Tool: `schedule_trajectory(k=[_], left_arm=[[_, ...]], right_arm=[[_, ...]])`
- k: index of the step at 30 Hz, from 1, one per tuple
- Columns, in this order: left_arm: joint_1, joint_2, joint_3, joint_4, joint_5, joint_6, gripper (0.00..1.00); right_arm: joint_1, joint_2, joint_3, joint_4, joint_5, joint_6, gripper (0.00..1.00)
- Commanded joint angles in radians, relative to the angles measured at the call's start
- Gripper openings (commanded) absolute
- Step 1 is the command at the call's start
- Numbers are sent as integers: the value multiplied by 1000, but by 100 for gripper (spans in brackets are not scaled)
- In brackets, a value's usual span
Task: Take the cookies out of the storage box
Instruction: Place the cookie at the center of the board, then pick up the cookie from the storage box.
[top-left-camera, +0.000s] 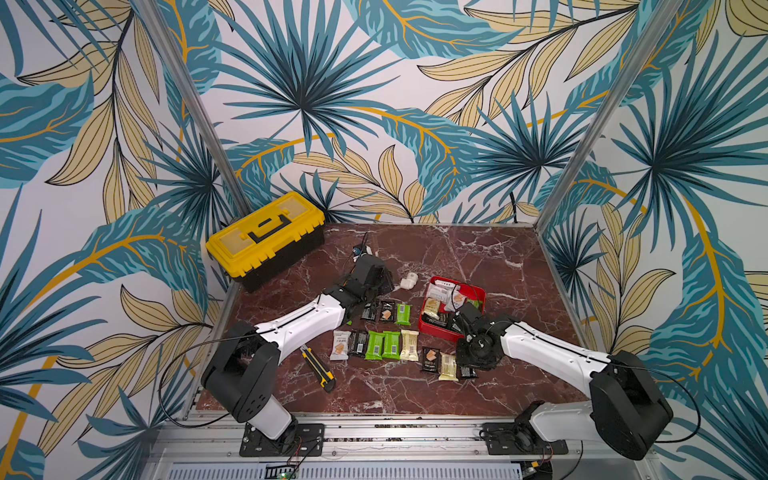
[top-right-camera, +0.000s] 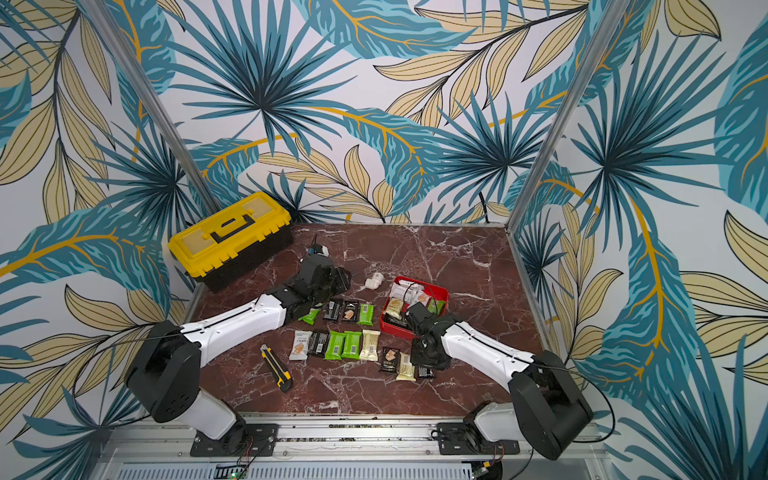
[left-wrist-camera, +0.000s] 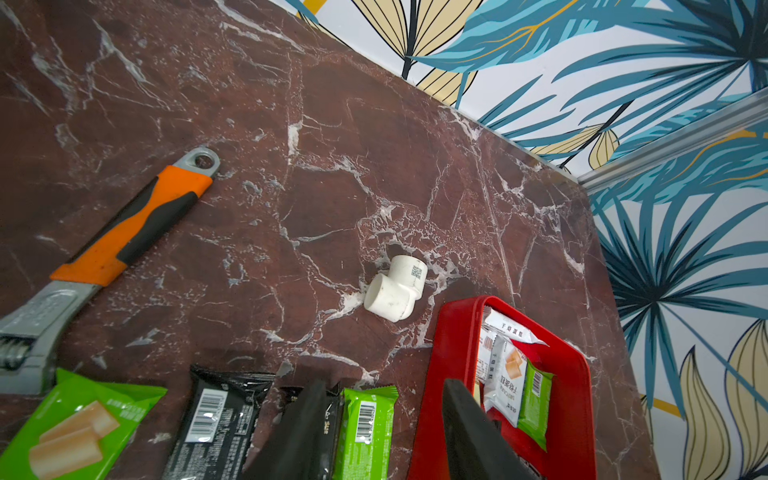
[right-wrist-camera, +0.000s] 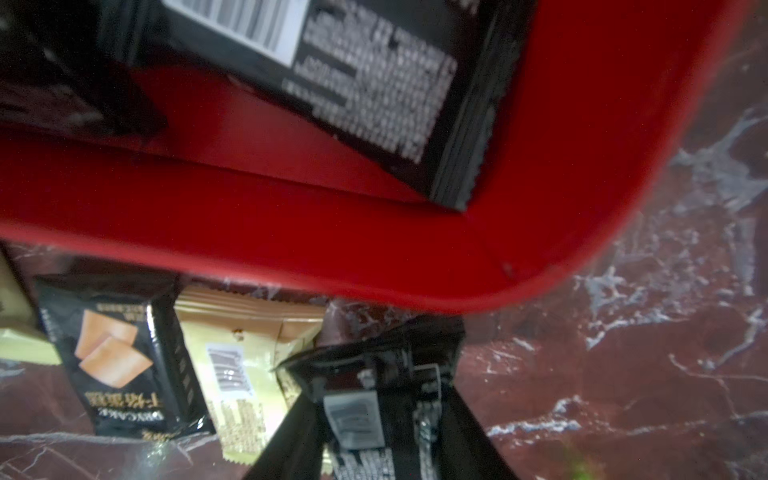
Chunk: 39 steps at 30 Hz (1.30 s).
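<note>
The red storage box (top-left-camera: 478, 291) (top-right-camera: 441, 291) sits right of centre with several cookies (top-left-camera: 441, 293) still inside. Many more cookies (top-left-camera: 382, 345) lie in two rows on the marble to its left. My right gripper (right-wrist-camera: 374, 395) is low over the table at the box's near wall (right-wrist-camera: 374, 257), by the near row's right end (top-left-camera: 467, 368). It is opening around a black cookie packet (right-wrist-camera: 353, 415) that lies between its fingers. My left gripper (left-wrist-camera: 384, 386) hovers open between the far row and the box (left-wrist-camera: 453, 332), a green packet (left-wrist-camera: 365, 419) lying under it.
A yellow-lidded toolbox (top-left-camera: 266, 237) stands at the back left. A utility knife (top-left-camera: 318, 368) lies near the front left. A white pipe elbow (left-wrist-camera: 395, 291) rests just left of the box, and an orange-handled wrench (left-wrist-camera: 124, 232) lies beside the left arm.
</note>
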<state>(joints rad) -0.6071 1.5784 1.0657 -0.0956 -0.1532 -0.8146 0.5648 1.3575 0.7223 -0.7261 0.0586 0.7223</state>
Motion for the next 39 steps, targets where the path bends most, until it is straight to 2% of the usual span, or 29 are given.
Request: schedule_trajectory(k=[1,4,7,13,19,23,31,39], left_arm=[[4,-47,-33,-7,-14,24,53],[4,-59,-36,-8,-34,45,54],[9,-89,-40,-15,-77,89,54],[21,-173,-123,76,-167,135,58],[46,-250,-211,159,-203,122,63],[46,-274,-249,205,-153,103,63],[46,-239,-276,242,-19,55,63],[46,-197,-254,237,-14,62,63]], right_arm=[[4,0,-26,45,25,3,54],[4,-36,-27,43,8,-9,60],[4,-88,-4,5,10,-16,61],[-3,-114,157,-65,46,-66,61],[-36,33,365,-129,102,-115,61],[-65,155,457,-134,113,-126,60],[-125,366,598,-139,164,-25,60],[-171,495,658,-42,152,-11,62]])
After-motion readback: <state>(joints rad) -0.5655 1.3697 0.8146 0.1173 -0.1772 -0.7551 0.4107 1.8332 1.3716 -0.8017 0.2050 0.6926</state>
